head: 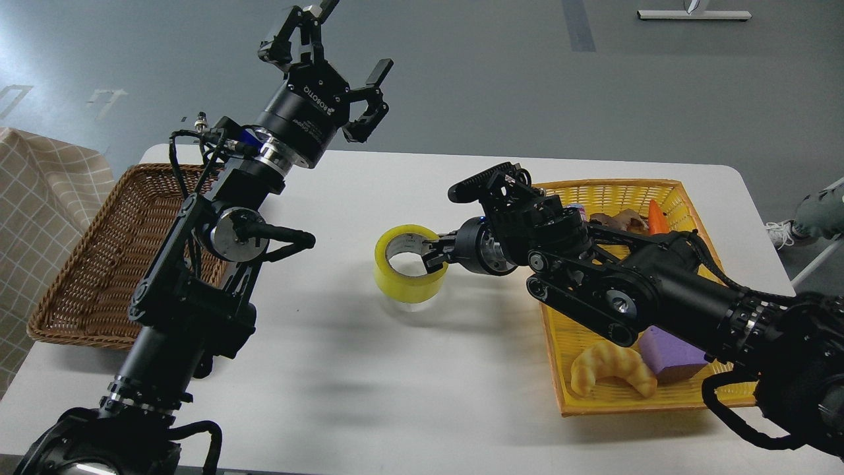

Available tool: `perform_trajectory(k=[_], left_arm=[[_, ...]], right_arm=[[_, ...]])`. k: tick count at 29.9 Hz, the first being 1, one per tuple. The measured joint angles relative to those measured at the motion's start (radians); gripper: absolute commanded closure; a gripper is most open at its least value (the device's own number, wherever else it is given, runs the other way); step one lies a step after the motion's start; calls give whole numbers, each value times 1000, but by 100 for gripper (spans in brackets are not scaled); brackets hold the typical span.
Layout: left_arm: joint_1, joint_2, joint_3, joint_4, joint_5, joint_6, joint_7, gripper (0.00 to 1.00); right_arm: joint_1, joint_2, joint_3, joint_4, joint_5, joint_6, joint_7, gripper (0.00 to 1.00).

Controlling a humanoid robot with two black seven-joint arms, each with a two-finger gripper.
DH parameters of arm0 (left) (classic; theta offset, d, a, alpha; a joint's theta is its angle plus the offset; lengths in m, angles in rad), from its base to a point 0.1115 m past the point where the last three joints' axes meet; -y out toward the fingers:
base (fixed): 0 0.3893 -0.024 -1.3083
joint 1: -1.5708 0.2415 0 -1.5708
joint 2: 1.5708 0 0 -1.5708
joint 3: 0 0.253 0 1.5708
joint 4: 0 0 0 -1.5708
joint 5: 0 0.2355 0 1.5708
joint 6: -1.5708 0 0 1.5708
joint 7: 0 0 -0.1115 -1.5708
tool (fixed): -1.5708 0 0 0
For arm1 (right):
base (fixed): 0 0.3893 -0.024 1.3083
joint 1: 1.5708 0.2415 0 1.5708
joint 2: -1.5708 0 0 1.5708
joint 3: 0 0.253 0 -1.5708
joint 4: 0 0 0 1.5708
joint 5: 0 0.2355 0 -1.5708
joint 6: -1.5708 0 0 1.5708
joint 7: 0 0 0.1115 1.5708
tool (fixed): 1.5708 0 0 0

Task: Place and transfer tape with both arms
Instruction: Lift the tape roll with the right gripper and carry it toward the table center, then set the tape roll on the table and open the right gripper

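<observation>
While the right gripper point(436, 258) pinches the wall of the translucent yellow ring-shaped tape roll point(407, 264) above the white table point(369, 396), transfer pending; left gripper point(343, 66) raised, fingers spread, empty; brown wicker basket point(86, 264) unfilled.

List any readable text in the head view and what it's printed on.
"ROBOTIQ": white letters on the left gripper body.
Smaller white print beside it on the same body: too small to read.
Right gripper, tape, yellow basket, wicker basket: no readable text.
</observation>
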Motion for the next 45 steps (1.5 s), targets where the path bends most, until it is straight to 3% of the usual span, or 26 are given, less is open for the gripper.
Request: perform_trajectory(k=[8, 13, 32, 38, 41, 45], left_arm=[[0, 0, -1, -4, -2, -1, -1, 2], [-2, 0, -1, -4, -3, -1, -1, 2], [-1, 0, -1, -4, -4, -1, -2, 2], [0, 0, -1, -2, -5, -1, -2, 2], [2, 0, 0, -2, -5, -1, -2, 2], [4, 0, 2, -2, -3, -1, -2, 2]], right_arm=[[-21, 0, 0, -2, 0, 0, -3, 87], [-36, 0, 4, -21, 0, 0, -5, 79], [-52, 0, 49, -64, 21, 0, -11, 78], [-54, 0, 74, -62, 103, -3, -11, 62], [-54, 0, 77, -59, 146, -12, -11, 50], [-63, 0, 77, -53, 173, -29, -11, 43]])
